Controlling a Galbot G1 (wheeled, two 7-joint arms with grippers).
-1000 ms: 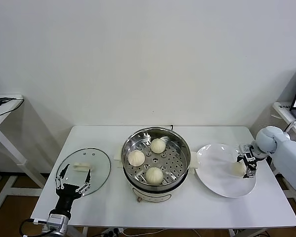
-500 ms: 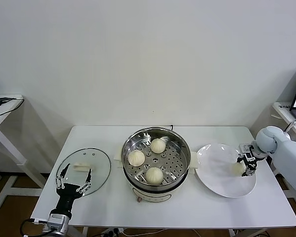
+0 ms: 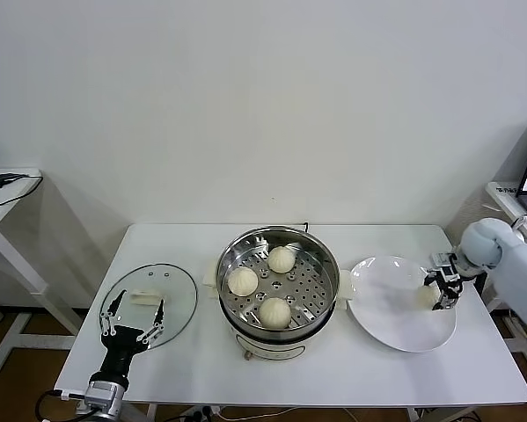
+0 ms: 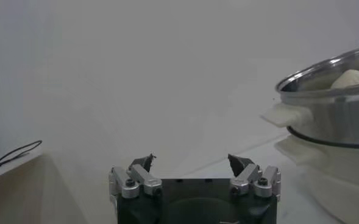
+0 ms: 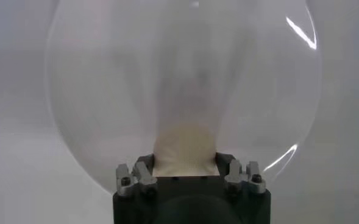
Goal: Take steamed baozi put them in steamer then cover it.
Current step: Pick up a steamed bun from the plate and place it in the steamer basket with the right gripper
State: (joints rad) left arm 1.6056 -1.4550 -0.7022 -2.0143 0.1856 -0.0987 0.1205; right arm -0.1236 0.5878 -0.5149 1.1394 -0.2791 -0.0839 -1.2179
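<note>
**Last bun in the grip, three already in the pot**

While my idle left gripper (image 3: 131, 327) sits spread at lower left over the clear glass cover (image 3: 149, 304), I judge this soft off-white baozi (image 3: 425, 297) squashable: hold its sides lightly. My right gripper (image 3: 445, 290) pinches it on the flat white plate (image 3: 395, 316), right of centre. Farther in, the shiny steel steamer (image 3: 277, 274) holds three.

The right end effector (image 3: 445, 291) covers the right side of the fourth bun (image 3: 426, 297) on the plate (image 3: 386, 309). The right arm (image 3: 509, 264) runs off the right edge. In the left wrist view the steamer (image 4: 334, 103) is cut off, and one bun (image 4: 355, 77) shows only its top above the rim.
</note>
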